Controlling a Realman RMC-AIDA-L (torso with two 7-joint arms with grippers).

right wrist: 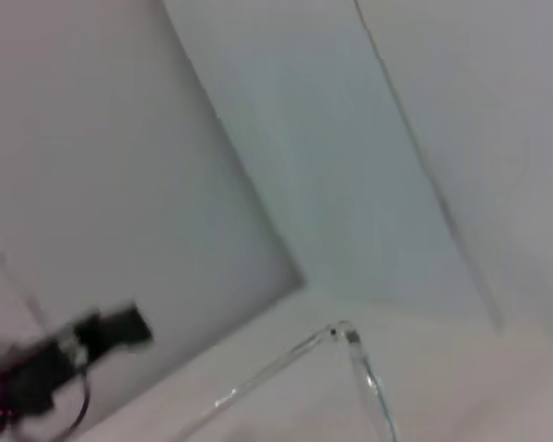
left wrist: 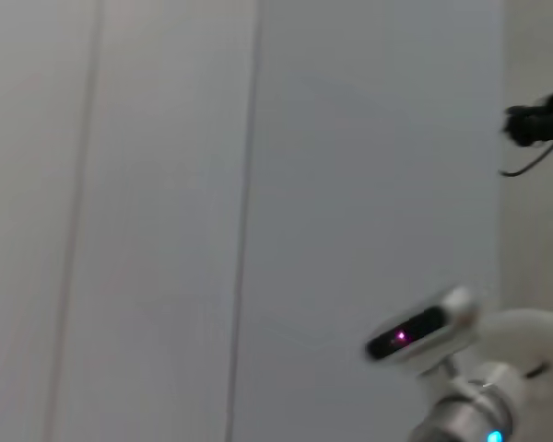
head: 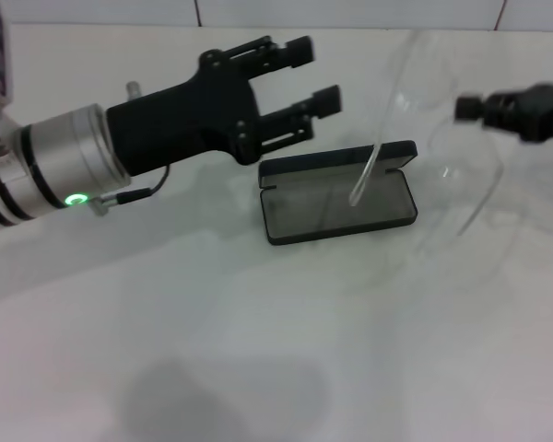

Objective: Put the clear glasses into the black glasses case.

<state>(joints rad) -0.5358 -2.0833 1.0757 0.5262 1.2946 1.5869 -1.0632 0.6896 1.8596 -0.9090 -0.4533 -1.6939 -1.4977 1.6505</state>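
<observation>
Clear glasses (head: 442, 138), barely traceable, seemingly held above black glasses case (head: 339, 191).

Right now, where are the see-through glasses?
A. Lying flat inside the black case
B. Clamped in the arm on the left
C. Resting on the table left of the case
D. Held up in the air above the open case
D. In the head view the clear glasses hang in the air at the right gripper, one clear arm dangling down over the open black glasses case; the left gripper holds nothing, its jaws apart.
</observation>
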